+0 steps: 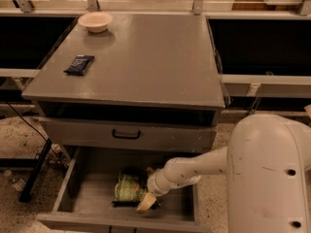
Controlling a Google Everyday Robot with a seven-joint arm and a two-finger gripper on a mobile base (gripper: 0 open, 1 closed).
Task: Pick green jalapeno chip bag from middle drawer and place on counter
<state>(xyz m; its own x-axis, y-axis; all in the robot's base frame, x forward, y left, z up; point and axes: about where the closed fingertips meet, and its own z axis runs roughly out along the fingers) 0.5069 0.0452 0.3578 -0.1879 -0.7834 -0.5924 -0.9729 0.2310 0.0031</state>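
The green jalapeno chip bag (127, 188) lies on the floor of the open middle drawer (90, 200), at the bottom of the camera view. My gripper (146, 188) is down inside the drawer at the bag's right end. It is open, with one pale fingertip (145, 204) in front of the bag and the other behind it. The bag rests on the drawer floor. The counter (146, 62) is the grey cabinet top above the drawer.
A dark navy packet (79, 64) and a pale bowl (95, 21) sit on the counter's left side. A closed drawer front with a black handle (126, 134) is above the open drawer. My white arm (194, 169) and body (269, 174) fill the lower right. A black stand leg (34, 171) is at the left.
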